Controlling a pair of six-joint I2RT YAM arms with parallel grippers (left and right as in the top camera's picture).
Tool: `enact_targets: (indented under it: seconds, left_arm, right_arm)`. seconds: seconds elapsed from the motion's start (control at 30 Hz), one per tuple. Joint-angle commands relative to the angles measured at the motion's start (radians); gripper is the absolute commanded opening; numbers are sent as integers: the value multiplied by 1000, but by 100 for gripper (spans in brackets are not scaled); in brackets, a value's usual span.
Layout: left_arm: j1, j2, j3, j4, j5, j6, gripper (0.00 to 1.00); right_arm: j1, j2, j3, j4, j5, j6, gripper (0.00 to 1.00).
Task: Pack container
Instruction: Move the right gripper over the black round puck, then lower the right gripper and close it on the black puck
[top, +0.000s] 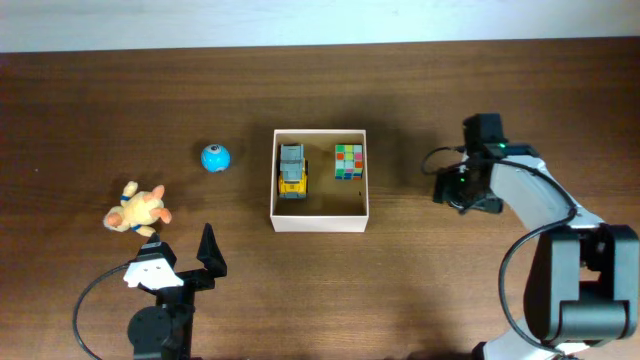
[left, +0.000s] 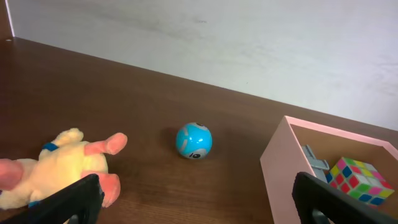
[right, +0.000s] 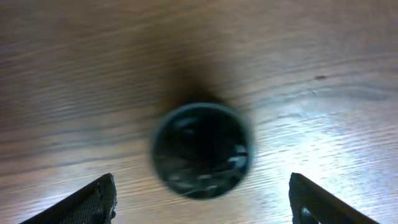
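Observation:
The container (top: 320, 222), a square white-walled box with a tan inside, sits mid-table and holds a yellow-grey toy truck (top: 292, 170) and a colour cube (top: 349, 161). Left of it lie a blue ball (top: 215, 157) and a yellow plush toy (top: 137, 209). My left gripper (top: 182, 256) is open and empty near the front edge, below the plush. The left wrist view shows the ball (left: 194, 140), the plush (left: 59, 167), the box wall (left: 280, 168) and the cube (left: 357, 180). My right gripper (top: 452, 187) is open right of the box, over a blurred dark round object (right: 200, 149).
The wooden table runs to a pale wall at the back (top: 320, 20). The right arm's base (top: 575, 290) stands at the front right, and the left arm's gripper and wrist at the front left with a loose cable.

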Motion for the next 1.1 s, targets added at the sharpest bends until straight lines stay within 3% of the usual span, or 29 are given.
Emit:
enact_targets:
  seconds: [0.0,1.07]
  left_arm:
    - [3,-8,-6,2,11,16,99]
    - [3,-8,-6,2,11,16,99]
  right_arm:
    - [-40,-22,-15,17,-66,-37,83]
    - [-25,0,-138,232,-37,-160,73]
